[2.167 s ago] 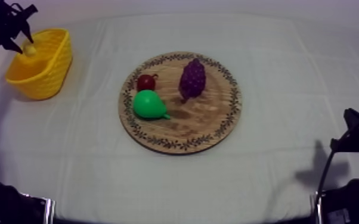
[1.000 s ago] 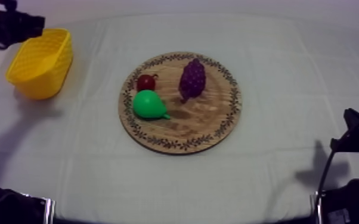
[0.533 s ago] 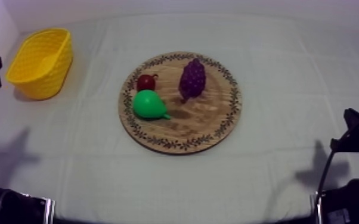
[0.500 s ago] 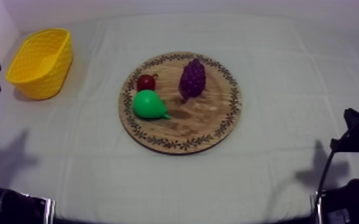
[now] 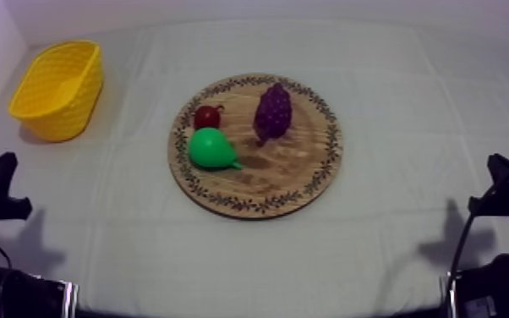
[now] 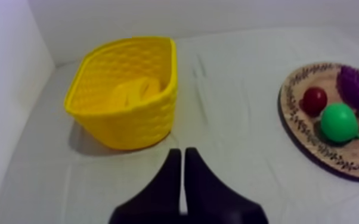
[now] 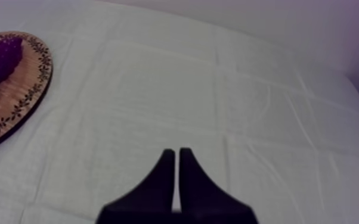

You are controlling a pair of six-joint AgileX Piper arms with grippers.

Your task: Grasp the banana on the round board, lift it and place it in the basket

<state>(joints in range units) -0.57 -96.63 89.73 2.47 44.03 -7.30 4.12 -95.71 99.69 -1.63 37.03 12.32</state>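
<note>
Black left end effector [image 6: 182,152] — closed tight, empty

Left gripper [image 6: 182,154] and right gripper [image 7: 176,154] both closed

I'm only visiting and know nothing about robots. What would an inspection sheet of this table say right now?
surface: grey-white cloth, creased, covers the table.
job's things: banana lies inside the yellow basket; the basket stands on the cloth, apart from the wooden board.
clutter: pear, bunch of grapes and small red fruit on the board; the red fruit is close beside the pear.
grippers: left gripper shut on nothing, facing the basket; right gripper shut on nothing, over bare cloth beside the board.
cables: nothing seen on the cloth.
surroundings: pale wall behind the table.
</note>
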